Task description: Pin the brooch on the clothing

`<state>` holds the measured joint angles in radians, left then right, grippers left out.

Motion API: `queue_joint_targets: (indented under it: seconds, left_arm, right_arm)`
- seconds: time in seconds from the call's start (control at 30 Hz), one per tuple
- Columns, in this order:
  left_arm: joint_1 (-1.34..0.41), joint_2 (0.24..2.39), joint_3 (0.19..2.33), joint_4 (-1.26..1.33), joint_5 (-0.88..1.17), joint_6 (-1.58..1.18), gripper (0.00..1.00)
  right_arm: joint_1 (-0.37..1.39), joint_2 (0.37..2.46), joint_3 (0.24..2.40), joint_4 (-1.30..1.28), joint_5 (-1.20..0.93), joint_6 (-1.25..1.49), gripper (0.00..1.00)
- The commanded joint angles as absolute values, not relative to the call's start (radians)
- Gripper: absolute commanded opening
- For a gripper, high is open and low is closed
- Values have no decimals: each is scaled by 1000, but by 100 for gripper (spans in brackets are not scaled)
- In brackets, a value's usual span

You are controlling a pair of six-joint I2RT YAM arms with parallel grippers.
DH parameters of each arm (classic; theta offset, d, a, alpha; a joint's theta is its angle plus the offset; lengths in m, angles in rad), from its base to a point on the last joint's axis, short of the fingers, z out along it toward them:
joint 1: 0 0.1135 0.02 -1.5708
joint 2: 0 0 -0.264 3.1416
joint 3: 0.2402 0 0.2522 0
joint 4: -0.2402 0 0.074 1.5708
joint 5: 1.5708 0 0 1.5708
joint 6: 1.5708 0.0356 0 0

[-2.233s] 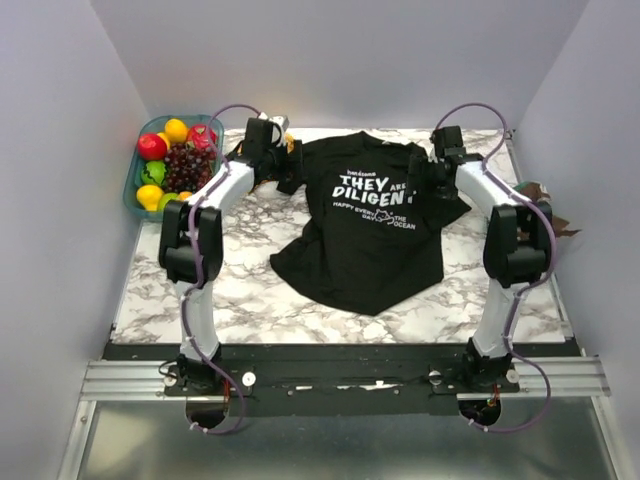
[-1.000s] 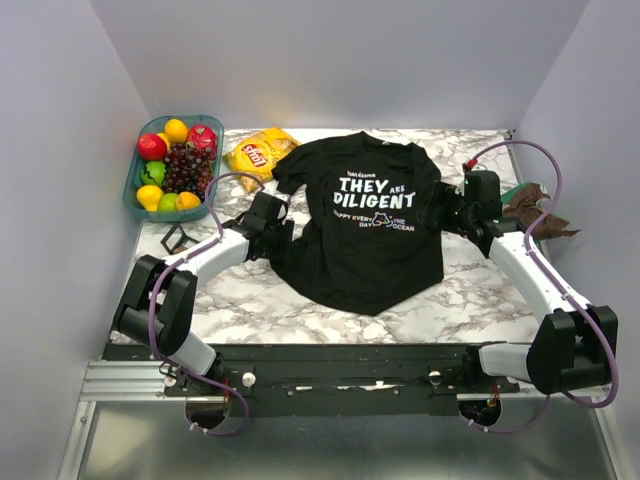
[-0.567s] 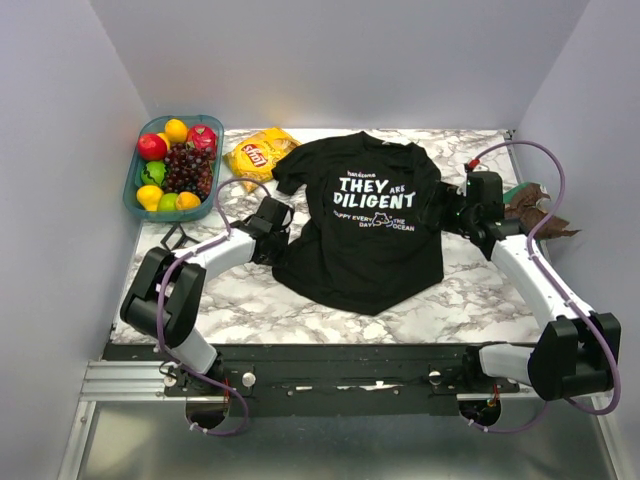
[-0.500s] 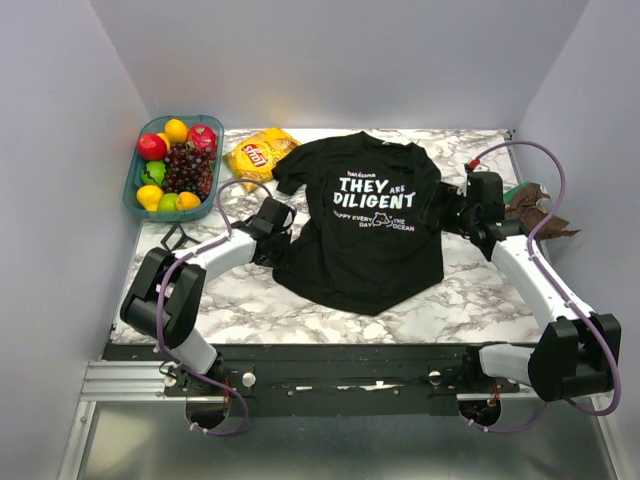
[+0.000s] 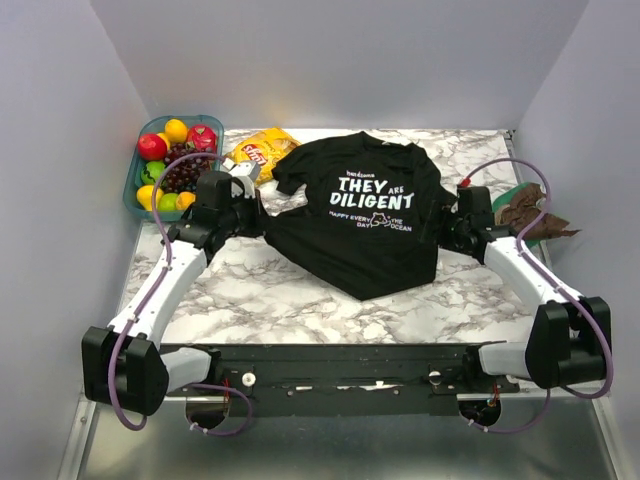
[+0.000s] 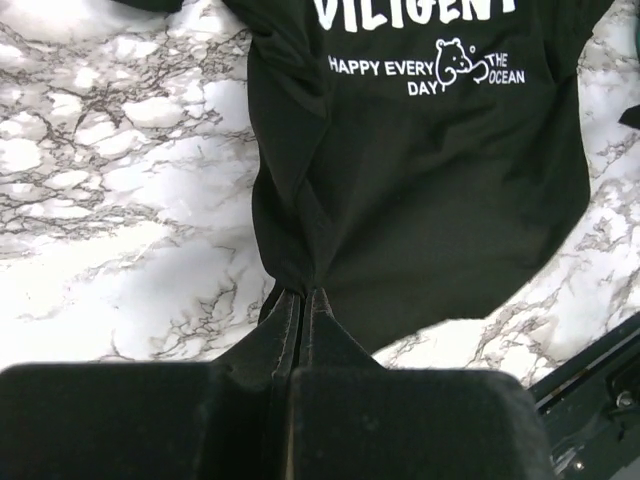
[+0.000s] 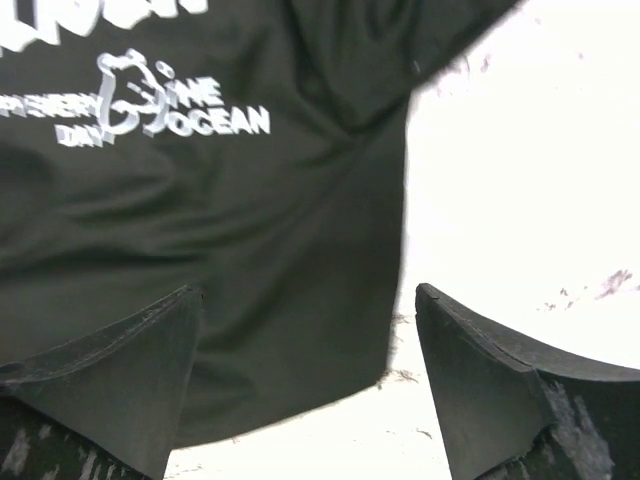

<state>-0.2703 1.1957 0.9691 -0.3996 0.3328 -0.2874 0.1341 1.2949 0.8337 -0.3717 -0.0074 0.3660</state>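
The black T-shirt (image 5: 365, 235) lies on the marble counter (image 5: 250, 290), print side up, with its lower left corner lifted. No brooch shows in any view, so I cannot tell where it is. The left arm (image 5: 165, 275) reaches to the shirt's left edge. Its jaws are pressed together on a pinch of black cloth, and the cloth is drawn into a point there. The right arm (image 5: 520, 265) is at the shirt's right edge with its jaws wide apart and the cloth's edge between them. A few things could go wrong. If the left jaws pull hard, the thin cloth could slip out, or the shirt could bunch up and wrinkle the white letters. The shirt could also slide into the yellow chip bag (image 5: 262, 152) near its sleeve. The right jaws could close on the bare counter and miss the cloth. With no brooch in reach, nothing can be pinned yet. Counting: one T-shirt, one chip bag, one fruit tub (image 5: 129, 192), one brown crumpled thing (image 5: 530, 208), two arms, no brooch in sight.
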Motion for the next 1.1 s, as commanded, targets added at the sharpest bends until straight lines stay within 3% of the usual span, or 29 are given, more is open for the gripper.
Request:
queue_joint_targets:
  seconds: [0.0, 0.47, 0.9, 1.07]
  left_arm:
    - [-236, 1204, 902, -350, 482, -294, 0]
    - [-181, 1169, 853, -324, 462, -262, 0]
    - [-178, 1149, 850, -337, 446, -247, 0]
    - [-178, 1149, 850, -341, 437, -242, 0]
  right_arm:
    - [155, 1336, 792, -407, 46, 408, 92]
    - [244, 1454, 741, -406, 35, 508, 84]
    - [245, 1434, 721, -453, 98, 517, 83]
    - [256, 1424, 709, -443, 69, 502, 68]
